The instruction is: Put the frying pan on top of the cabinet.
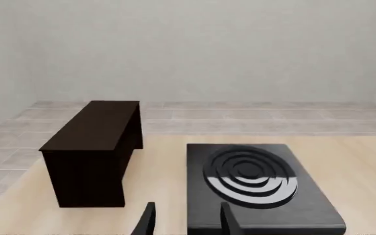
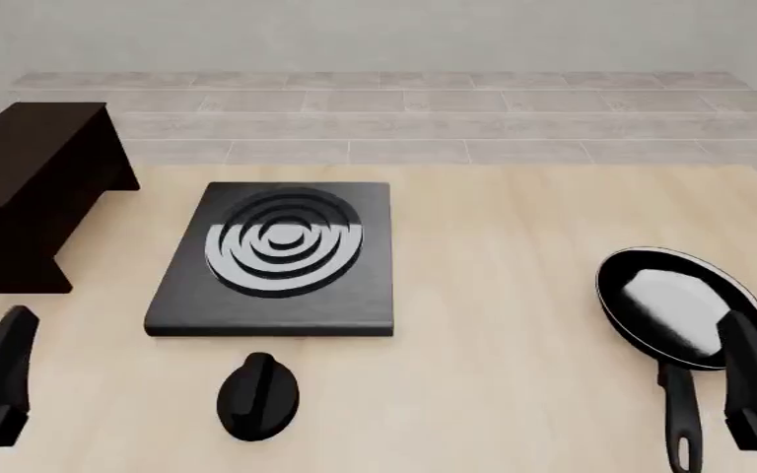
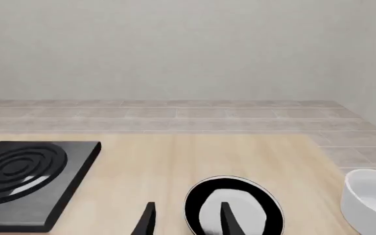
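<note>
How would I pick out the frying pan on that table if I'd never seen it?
Start at the black square slab with silver rings mid-table, then look to the table's near right side. The frying pan lies there: round, shallow and glossy inside, with a long straight handle that the small round knob lacks.
</note>
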`<state>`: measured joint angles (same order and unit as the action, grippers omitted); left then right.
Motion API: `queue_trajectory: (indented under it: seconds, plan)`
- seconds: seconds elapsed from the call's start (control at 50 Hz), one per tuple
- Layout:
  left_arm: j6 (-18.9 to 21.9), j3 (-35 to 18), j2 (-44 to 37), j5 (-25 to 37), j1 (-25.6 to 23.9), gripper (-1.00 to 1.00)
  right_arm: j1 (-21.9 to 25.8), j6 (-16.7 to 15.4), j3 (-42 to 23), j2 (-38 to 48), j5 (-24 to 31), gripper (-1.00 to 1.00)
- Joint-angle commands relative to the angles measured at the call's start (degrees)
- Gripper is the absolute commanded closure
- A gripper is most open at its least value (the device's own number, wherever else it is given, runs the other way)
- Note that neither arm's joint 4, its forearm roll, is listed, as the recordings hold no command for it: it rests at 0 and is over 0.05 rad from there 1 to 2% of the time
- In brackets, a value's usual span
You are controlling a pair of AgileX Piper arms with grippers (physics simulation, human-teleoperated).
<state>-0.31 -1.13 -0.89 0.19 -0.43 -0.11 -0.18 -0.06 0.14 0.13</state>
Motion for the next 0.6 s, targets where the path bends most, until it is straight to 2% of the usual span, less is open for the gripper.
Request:
queue_trajectory:
  seconds: [0.02,0.06,0.46,0.52,0.6]
  plan:
    - [0.7,1.0,0.0,-0.7,0.6,-1.00,-0.3,0.6,-0.2,0.3,-0.3,-1.00]
    - [-2.1,1.0,-2.1,-1.6,0.1,-1.00,-0.4,0.7,-0.2,0.4,-0.5,-1.00]
    - [-0.2,1.1,-2.1,-2.0,-0.2,-1.00,-0.4,0.5,-0.2,0.5,-0.5,-1.00]
    - [-2.5,1.1,-5.0,-3.7,-1.8,-1.00,-0.4,0.4,-0.2,0.5,-0.6,-1.00]
    - [-2.3,1.1,-6.5,-6.0,-4.6,-1.00,-0.3,0.4,0.0,0.5,-0.6,-1.00]
